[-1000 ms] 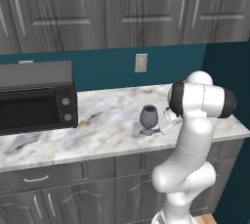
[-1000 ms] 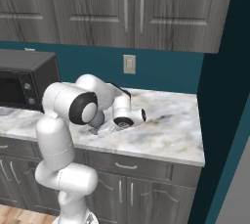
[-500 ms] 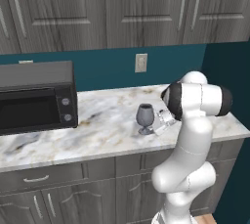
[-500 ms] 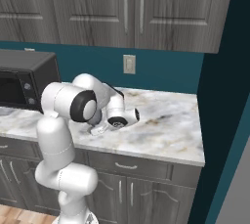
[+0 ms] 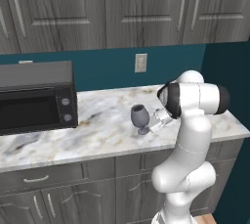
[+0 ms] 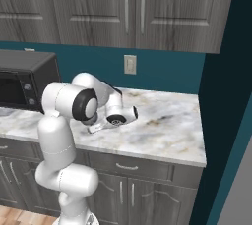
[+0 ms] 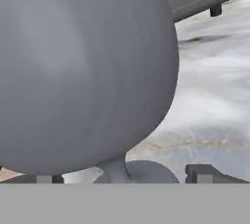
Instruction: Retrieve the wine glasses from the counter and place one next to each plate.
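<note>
Flat, even rendered light, moderately bright, with no clear source and no glare. The marble surface carries only a faint soft shadow under the wine glass just beyond the hand. The wall cabinets read dim but sharp. In the hand view the glass bowl looms so close it looks smooth and perhaps slightly blurred.

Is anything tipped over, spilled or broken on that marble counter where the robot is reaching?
One thing stands out. The smoky grey stemmed wine glass is tilted on the white-grey marble counter, intact, near the black toaster oven; no spill shows.
</note>
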